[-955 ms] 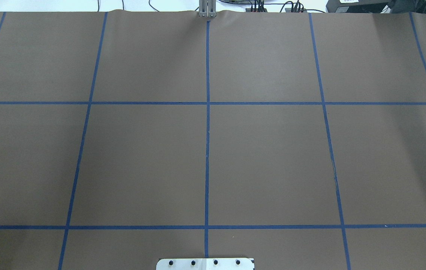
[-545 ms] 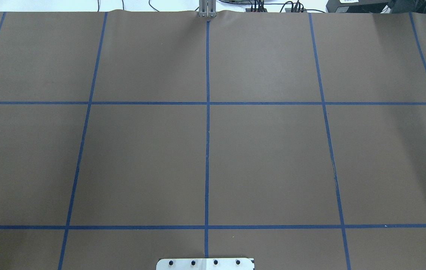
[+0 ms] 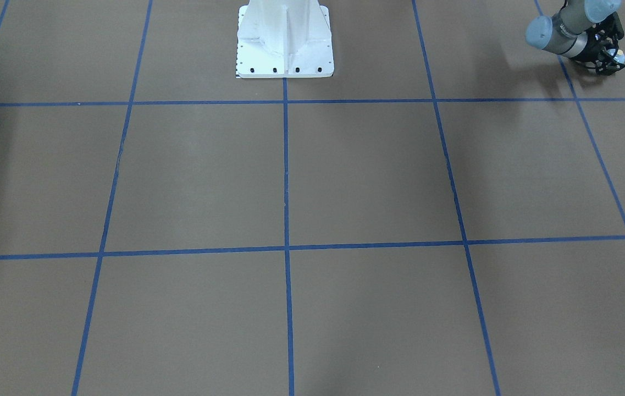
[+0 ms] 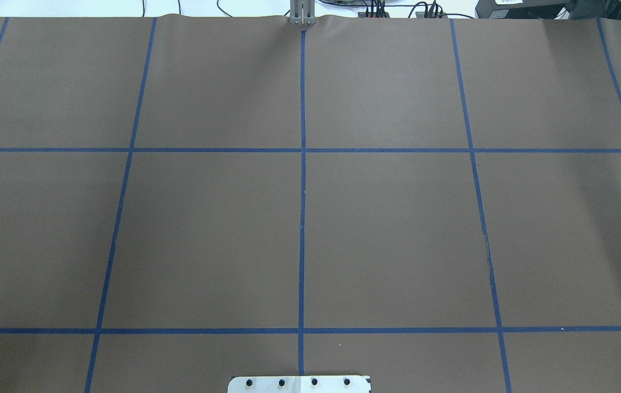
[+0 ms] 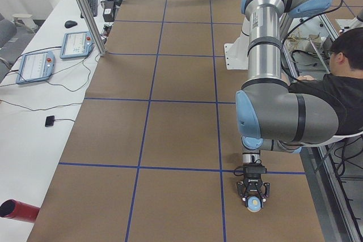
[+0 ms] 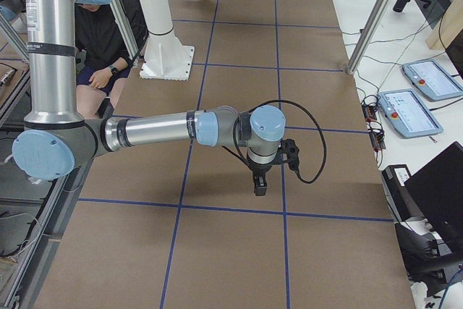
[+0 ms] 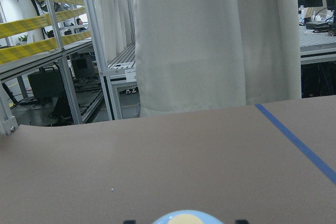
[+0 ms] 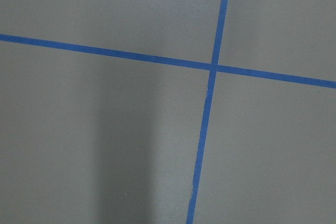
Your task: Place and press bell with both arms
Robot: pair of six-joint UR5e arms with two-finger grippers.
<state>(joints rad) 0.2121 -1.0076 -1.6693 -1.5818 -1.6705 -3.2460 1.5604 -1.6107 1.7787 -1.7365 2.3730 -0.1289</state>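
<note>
The black two-finger left gripper (image 5: 254, 198) is squeezed around the small light-blue dome bell with a cream button (image 5: 253, 204), low over the left end of the brown table (image 5: 170, 128). The bell looks light, hard and slippery, so hold its sides. The right gripper (image 6: 259, 183) is empty, but I cannot tell how it is set.

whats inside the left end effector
The bell, light blue with a cream button, sits between the left end effector's fingers. Its base is covered, so contact with the table is hidden.

White pedestal (image 3: 285, 38) on brown blue-gridded table (image 3: 367, 176); operator (image 5: 334, 92) seated beside; red cylinder (image 5: 18, 210) on side bench (image 5: 28, 140).
</note>
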